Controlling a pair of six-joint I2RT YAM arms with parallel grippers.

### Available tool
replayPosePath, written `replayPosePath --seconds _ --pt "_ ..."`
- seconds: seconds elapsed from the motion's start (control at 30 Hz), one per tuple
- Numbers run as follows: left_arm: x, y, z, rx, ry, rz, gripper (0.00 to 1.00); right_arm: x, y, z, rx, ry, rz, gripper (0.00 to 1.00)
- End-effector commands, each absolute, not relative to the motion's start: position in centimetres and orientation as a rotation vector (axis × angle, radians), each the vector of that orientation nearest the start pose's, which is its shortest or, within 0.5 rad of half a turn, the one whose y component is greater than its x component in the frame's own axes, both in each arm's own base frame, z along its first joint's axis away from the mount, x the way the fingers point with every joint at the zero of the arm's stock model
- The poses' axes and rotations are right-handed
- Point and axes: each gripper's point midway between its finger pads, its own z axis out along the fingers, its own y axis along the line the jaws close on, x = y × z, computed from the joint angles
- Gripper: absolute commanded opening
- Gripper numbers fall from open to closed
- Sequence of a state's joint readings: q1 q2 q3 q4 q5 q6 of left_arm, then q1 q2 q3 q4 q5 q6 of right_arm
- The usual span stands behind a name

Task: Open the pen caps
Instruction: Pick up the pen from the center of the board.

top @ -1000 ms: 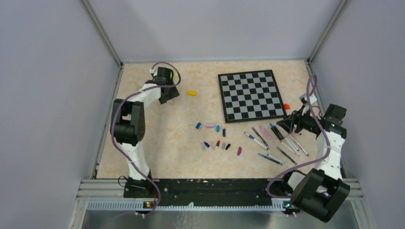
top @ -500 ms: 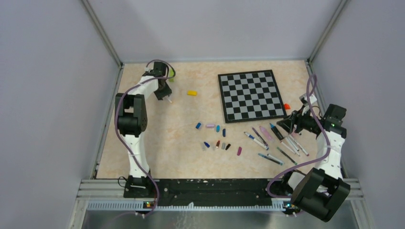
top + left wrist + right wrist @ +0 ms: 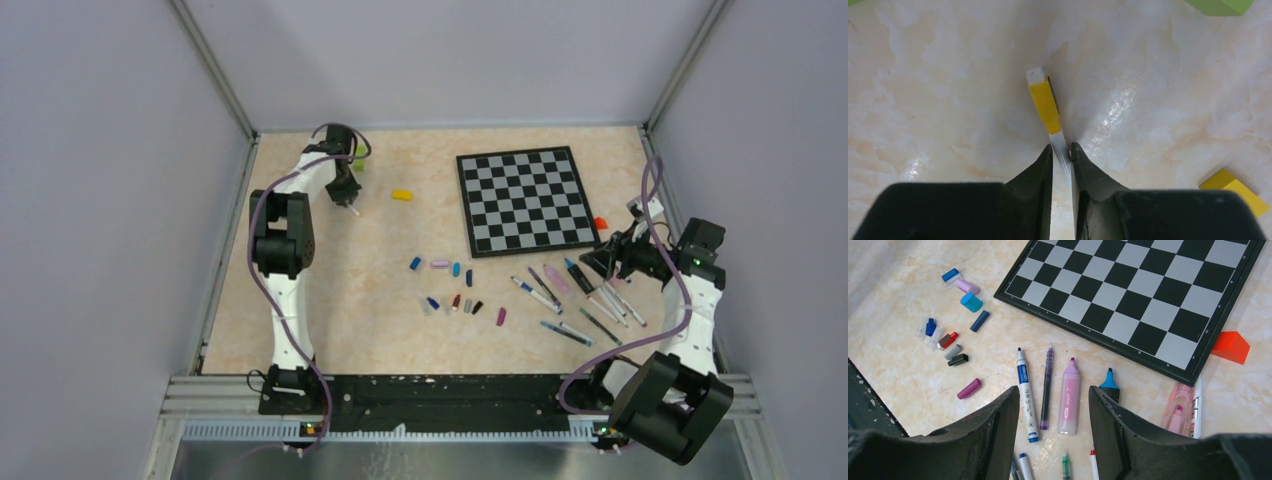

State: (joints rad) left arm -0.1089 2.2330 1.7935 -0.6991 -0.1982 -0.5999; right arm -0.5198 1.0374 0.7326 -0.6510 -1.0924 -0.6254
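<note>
While the left fingers (image 3: 1040,170) clamp the yellow-banded pen's (image 3: 1044,100) white barrel near the tabletop's (image 3: 1148,100) far-left corner, the right fingers (image 3: 998,430) stand apart over other pens (image 3: 1068,395); pulling its cap needs a firm, straight axial tug.

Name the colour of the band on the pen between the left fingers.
The band is yellow, the pen white; best in the left wrist view.

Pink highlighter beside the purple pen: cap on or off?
Off. The pink highlighter lies flat with its bare pink tip exposed, pointing toward the chessboard; no cap covers it.
</note>
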Motion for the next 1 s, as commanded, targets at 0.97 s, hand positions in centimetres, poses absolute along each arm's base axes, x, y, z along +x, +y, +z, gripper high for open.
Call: replayPosePath --seconds 0.97 --pt "35.7 -18.1 20.9 0.032 1.946 -1.213 0.00 23.9 6.0 19.3 -0.716 1.769 0.801 0.55"
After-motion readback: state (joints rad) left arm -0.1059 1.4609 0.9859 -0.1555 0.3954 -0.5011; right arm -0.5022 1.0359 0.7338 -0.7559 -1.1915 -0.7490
